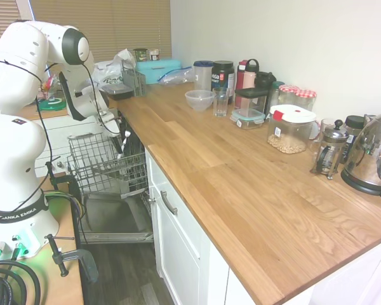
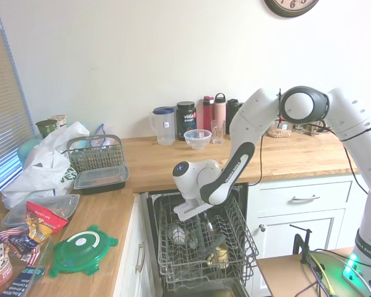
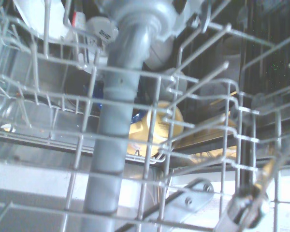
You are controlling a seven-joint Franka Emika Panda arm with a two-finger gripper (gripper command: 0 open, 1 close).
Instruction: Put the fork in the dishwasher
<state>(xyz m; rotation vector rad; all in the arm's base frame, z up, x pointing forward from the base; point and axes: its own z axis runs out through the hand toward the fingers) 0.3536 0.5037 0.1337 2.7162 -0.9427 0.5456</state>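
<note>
White walls (image 2: 111, 55), wood counter (image 1: 241, 190), window blinds (image 1: 114, 25), white cabinets (image 1: 184, 248)

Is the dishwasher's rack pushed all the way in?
No, the rack is pulled out over the open dishwasher door, and the gripper hangs over it.
</note>
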